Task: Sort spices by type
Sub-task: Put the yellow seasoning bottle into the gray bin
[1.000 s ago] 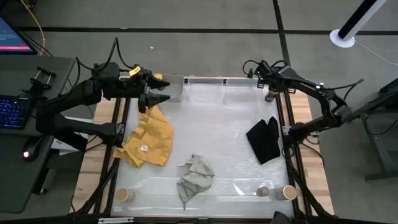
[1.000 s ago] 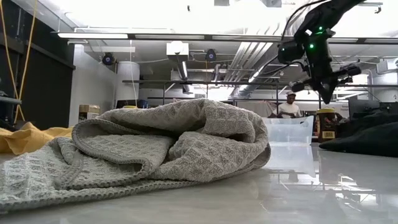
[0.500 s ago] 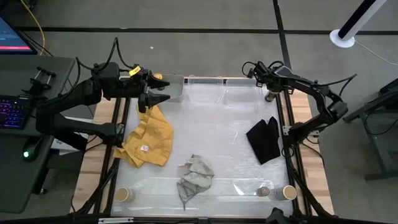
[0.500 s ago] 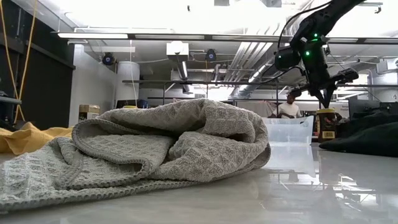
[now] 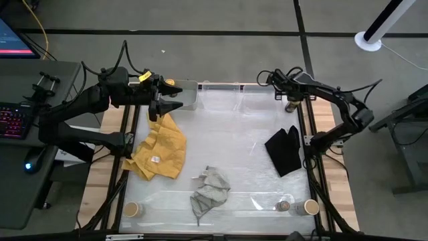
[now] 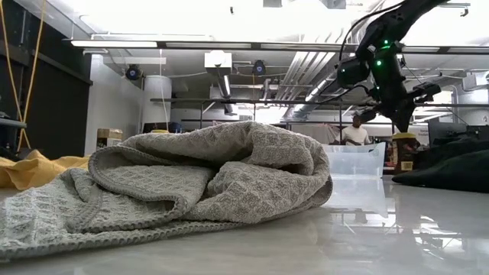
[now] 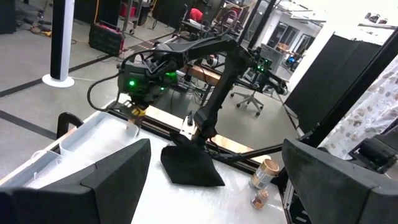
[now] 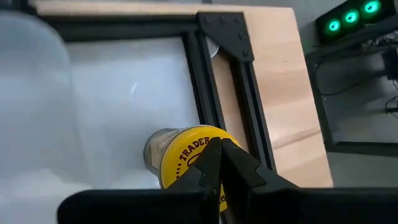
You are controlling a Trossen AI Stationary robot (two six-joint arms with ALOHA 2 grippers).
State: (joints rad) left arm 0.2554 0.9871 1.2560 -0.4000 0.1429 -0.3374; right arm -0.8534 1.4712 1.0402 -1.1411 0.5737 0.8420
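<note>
The right fingers [image 8: 219, 163] are pressed together, holding nothing, directly above the yellow lid of a jar [image 8: 186, 163] at the surface's far right corner, beside the frame. The jar looks small, rigid, light and smooth-sided, so I would take it across the lid's rim. The left fingers [image 5: 168, 98] hang apart near the grey bin [image 5: 188, 96].

table top [image 6: 397, 229]: glossy, smooth | grey cloth [image 6: 191, 183]: knitted, rough | frame edge [image 8: 280, 81]: pale wood
</note>
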